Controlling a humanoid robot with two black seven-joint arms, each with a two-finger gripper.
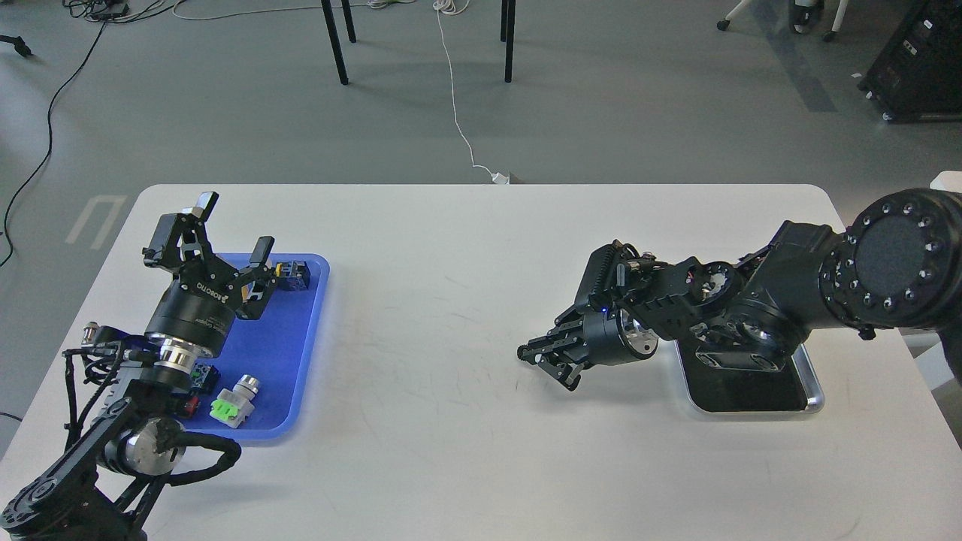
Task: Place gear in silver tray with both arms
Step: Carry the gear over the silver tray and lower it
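Observation:
My right gripper (535, 356) points left over the middle of the white table, a little above it. Its fingers look closed on a small black gear (523, 352) at their tips. The silver tray (754, 411) lies to the right, behind the gripper and partly hidden under my right arm; the visible part of its dark bottom holds nothing. My left gripper (234, 225) is open and empty, raised over the far end of the blue plastic tray (301, 353) at the left.
The blue tray holds a green-and-white push button (234, 402), a yellow-and-black part (293, 273) and small parts under my left wrist (199, 378). Chair legs and cables are on the floor beyond the table's far edge.

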